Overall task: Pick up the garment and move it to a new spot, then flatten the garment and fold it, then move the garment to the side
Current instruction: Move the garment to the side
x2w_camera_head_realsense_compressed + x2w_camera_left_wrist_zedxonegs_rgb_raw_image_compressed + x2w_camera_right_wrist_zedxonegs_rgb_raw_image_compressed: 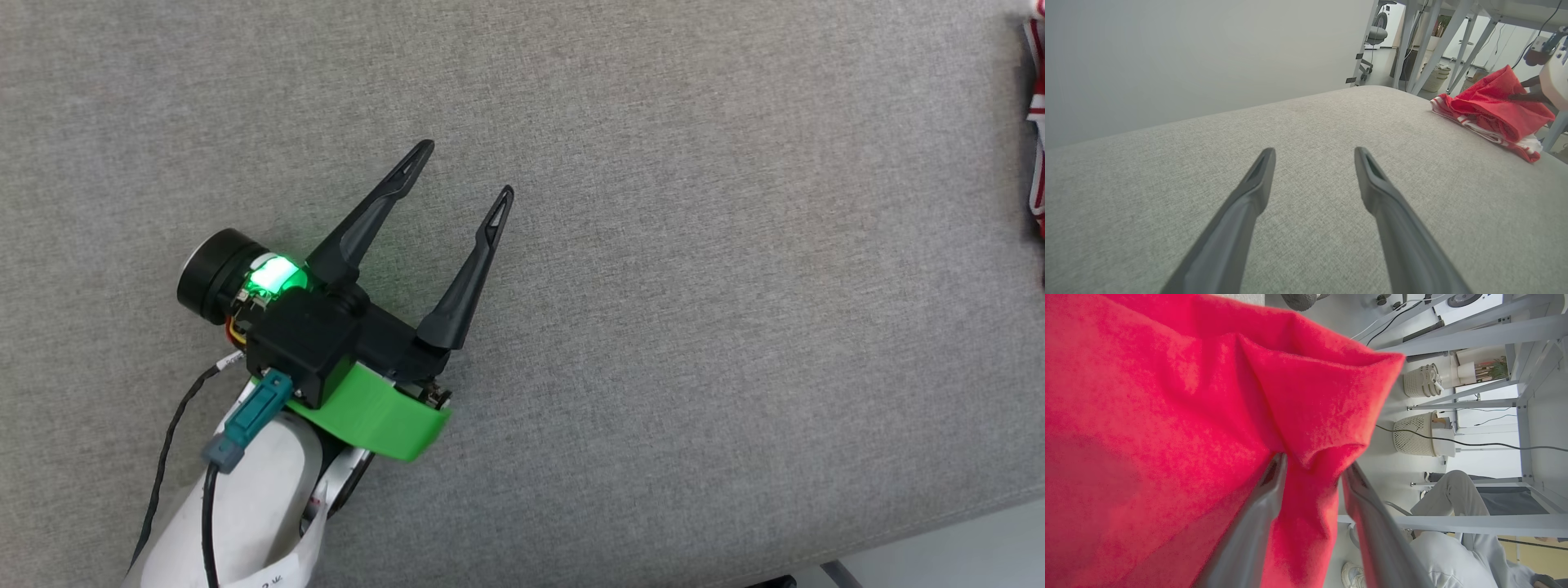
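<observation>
Hovering low over a grey fabric-covered counter, at the lower left of the head view: the left gripper, on a pale forearm with a green band and a glowing green lamp, fingers released and spread wide, grasping nothing, tips aimed up and to the right across bare cloth. Further right, at the very edge of that view, just a sliver of the red-and-white striped trim of the garment. Seen from the left wrist, well apart from the spread fingers, lying crumpled in a red heap near the counter's far right edge, with white and striped parts underneath. Touching its top there, two dark fingers of the right gripper. From the right wrist, parted partway, with a fold of red cloth running between them and against the left one; impossible to tell whether pinched or loose. Beyond, to the right: grey metal frame legs, two pale woven baskets, and a person's legs in light grey trousers, with a white shoe.
</observation>
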